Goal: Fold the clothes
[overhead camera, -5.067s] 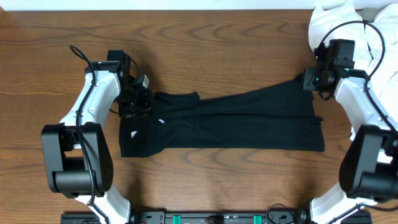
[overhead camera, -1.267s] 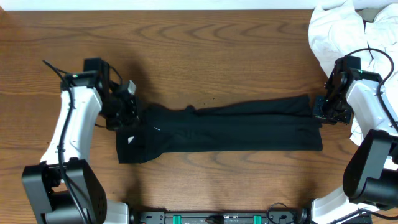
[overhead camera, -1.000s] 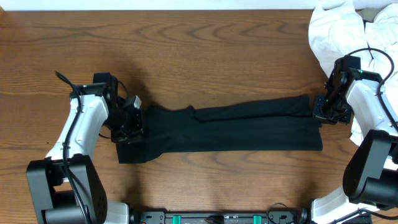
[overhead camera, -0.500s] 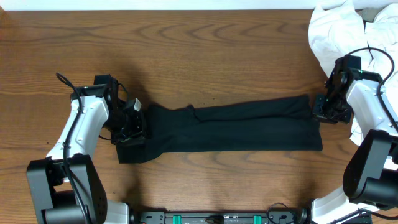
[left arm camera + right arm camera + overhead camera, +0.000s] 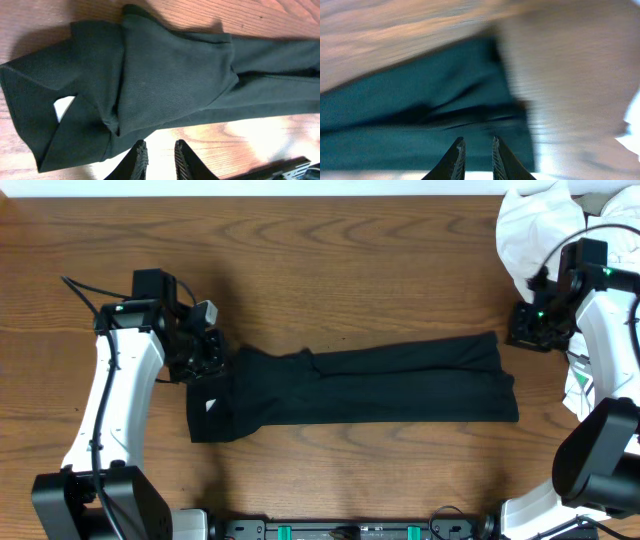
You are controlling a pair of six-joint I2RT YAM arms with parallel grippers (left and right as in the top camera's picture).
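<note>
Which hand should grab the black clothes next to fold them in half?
Probably the right hand. It hangs by the leg end of the black clothes, which lies flat and thin, so it looks easy to lift over. The left hand is by the thicker, rumpled end.

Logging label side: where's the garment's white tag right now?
Overhead: the white tag sits on the black garment's left end, just below the left claw in frame.

White arms (image 5: 108,395) carry black joints, cables and ribbed grippers (image 5: 160,146).
</note>
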